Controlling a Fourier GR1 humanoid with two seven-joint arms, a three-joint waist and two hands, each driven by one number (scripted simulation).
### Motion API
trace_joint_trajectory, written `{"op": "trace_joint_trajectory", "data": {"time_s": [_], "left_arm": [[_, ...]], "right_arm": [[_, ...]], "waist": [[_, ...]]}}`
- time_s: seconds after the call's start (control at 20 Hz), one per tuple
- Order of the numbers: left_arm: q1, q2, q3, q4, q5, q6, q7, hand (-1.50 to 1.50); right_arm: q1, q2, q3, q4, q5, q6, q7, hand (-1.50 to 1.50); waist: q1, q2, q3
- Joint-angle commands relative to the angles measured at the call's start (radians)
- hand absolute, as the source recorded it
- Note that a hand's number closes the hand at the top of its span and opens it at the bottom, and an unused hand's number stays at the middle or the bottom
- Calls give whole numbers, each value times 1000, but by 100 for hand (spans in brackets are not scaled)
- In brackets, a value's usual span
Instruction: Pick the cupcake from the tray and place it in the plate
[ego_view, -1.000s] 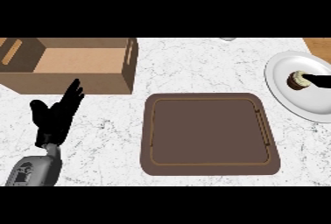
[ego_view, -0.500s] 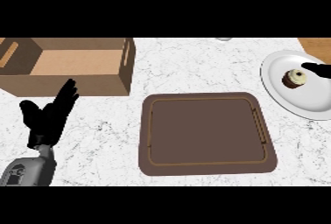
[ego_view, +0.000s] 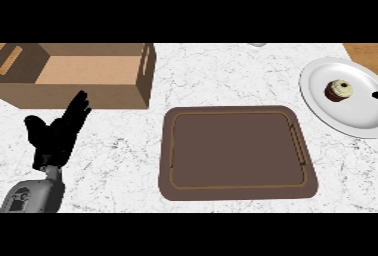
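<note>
1. The cupcake (ego_view: 339, 90) stands on the white plate (ego_view: 347, 117) at the far right of the white marbled tabletop (ego_view: 221, 75), in the plate's far half.
2. The cupcake has a dark base and a pale yellowish top, and it stands upright.
3. The plate runs past the right edge of the view, so only part of it shows.
4. A small black tip (ego_view: 375, 94) shows at the right edge, just right of the cupcake and apart from it. It seems to belong to the right hand; whether that hand's fingers are spread or curled cannot be told.
5. The brown tray (ego_view: 236, 152) lies in the middle of the tabletop, left of and nearer than the plate, with nothing on it. A thin lighter line runs round its inner floor.
6. The tray's right rim lies near the plate's near-left rim, with a strip of tabletop between them.
7. A tan wooden box (ego_view: 74, 75) with an open top sits at the far left, and a slot handle shows in its left wall.
8. The left hand (ego_view: 57, 135) rests at the near left, fingers straight and spread, pointing away toward the box, holding nothing.
9. Its fingertips reach just short of the box's near wall.
10. The grey left forearm (ego_view: 29, 196) comes in from the lower left corner.
11. A brown wooden surface (ego_view: 363, 50) shows at the far right corner, beyond the plate.
</note>
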Motion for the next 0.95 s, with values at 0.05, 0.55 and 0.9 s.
{"op": "trace_joint_trajectory", "data": {"time_s": [0.05, 0.55, 0.9], "left_arm": [[-15, -51, -29, 16, -58, 55, -8, 0], [10, -33, -4, -44, -28, -12, 25, 0], [11, -35, 7, -34, -29, -22, 15, 0]], "right_arm": [[90, -56, -2, -36, -47, 57, -21, -150], [88, -156, 11, 154, -78, 62, -131, -150], [124, -187, 29, 268, -57, 49, -217, -150]], "waist": [[-4, -1, 0], [9, 2, 1], [15, 5, 2]]}}
